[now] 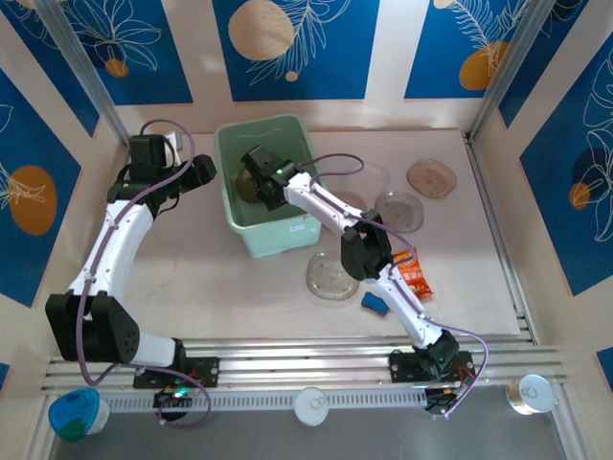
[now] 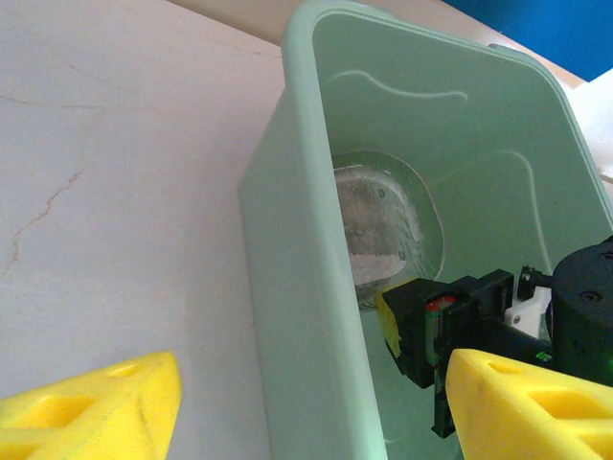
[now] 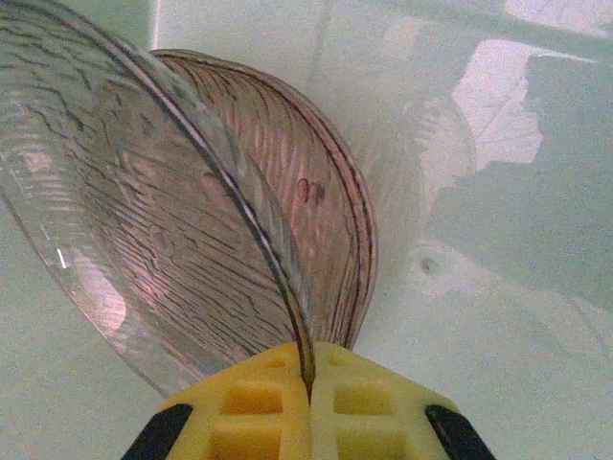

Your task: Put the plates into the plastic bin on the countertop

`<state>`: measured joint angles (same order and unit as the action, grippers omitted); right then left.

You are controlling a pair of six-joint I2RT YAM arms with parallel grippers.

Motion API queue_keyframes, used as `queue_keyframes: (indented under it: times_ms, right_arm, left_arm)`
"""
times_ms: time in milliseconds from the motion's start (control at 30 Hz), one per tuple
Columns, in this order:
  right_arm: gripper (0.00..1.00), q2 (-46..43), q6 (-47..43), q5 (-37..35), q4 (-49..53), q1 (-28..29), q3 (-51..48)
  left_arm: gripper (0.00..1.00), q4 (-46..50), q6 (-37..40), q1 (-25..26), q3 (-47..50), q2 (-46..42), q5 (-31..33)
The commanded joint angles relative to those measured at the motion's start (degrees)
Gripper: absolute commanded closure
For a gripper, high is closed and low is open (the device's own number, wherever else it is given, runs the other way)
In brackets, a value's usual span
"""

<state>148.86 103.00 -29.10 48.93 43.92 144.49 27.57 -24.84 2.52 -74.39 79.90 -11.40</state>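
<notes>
The mint-green plastic bin [image 1: 287, 233] stands at the back middle of the countertop [image 1: 192, 278]. My right gripper [image 1: 257, 178] reaches down inside it, shut on the rim of a clear ribbed plate [image 3: 144, 220] held on edge. A smoky-brown plate [image 3: 330, 220] leans just behind that one, over the bin's floor [image 3: 498, 287]. My left gripper [image 1: 198, 171] is open at the bin's left wall [image 2: 306, 287], one yellow finger [image 2: 96, 407] outside and the other [image 2: 536, 402] over the inside. More plates lie on the countertop: brownish ones and clear ones [image 1: 398, 210], [image 1: 332, 276].
An orange-red snack packet [image 1: 414, 276] and a small blue object [image 1: 374, 304] lie next to the right arm. Cream walls with blue panels close in the countertop on three sides. A metal rail [image 1: 316, 359] runs along the near edge.
</notes>
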Motion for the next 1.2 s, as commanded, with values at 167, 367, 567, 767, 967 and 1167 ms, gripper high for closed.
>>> queue_keyframes:
  times_ms: [167,367,567,767,967,1167]
  right_arm:
    - [0.94,2.7,0.1,0.2,-0.2,0.4,2.8]
    - [0.85,3.1,-0.3,0.8,-0.3,0.4,3.7]
    - [0.72,3.0,-0.7,0.6,0.1,0.7,3.8]
    - [0.49,2.0,-3.5,-1.1,-1.2,0.9,4.9]
    - [0.31,-2.4,-9.3,-3.1,-5.4,1.1,2.7]
    - [0.26,-7.5,-15.9,-3.9,-6.2,1.4,1.7]
  left_arm:
    - [0.26,0.7,1.9,-0.7,0.6,-0.6,-0.1]
    - [0.26,0.7,1.6,-0.7,0.9,-0.8,-0.2]
    - [0.27,0.7,1.2,-0.7,1.4,-1.4,-0.3]
    - [0.26,0.6,0.9,-0.7,2.1,-2.0,-0.3]
    - [0.26,0.5,0.5,-0.7,2.3,-2.5,-0.9]
    - [0.26,0.9,0.1,-0.7,2.2,-2.6,-1.6]
